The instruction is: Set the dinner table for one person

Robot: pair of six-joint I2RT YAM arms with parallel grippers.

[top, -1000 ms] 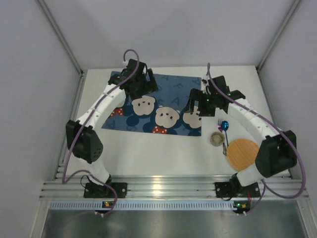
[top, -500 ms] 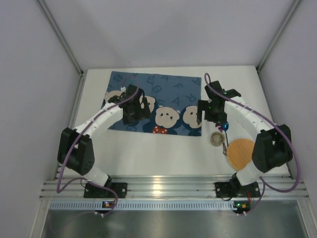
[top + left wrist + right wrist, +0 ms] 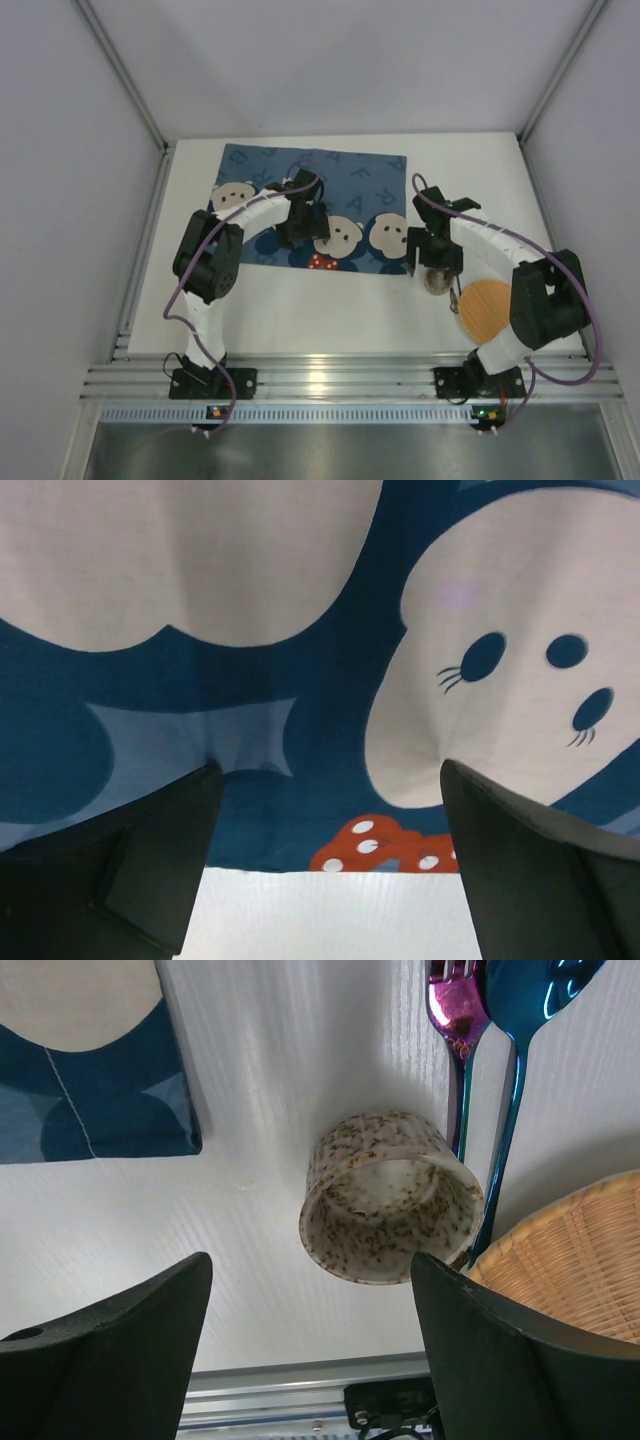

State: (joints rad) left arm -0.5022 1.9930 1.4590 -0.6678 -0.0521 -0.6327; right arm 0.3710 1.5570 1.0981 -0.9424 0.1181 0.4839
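Beside wicker plate [image 3: 570, 1260], speckled cup [image 3: 388, 1200], upright

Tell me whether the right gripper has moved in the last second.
Yes. The right gripper came down the top view, off the placemat's right edge to over the speckled cup.

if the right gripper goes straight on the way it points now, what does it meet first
Most likely the speckled cup, which sits on the dinner table framed between the fingers of the open right gripper. How far off it is remains unclear.
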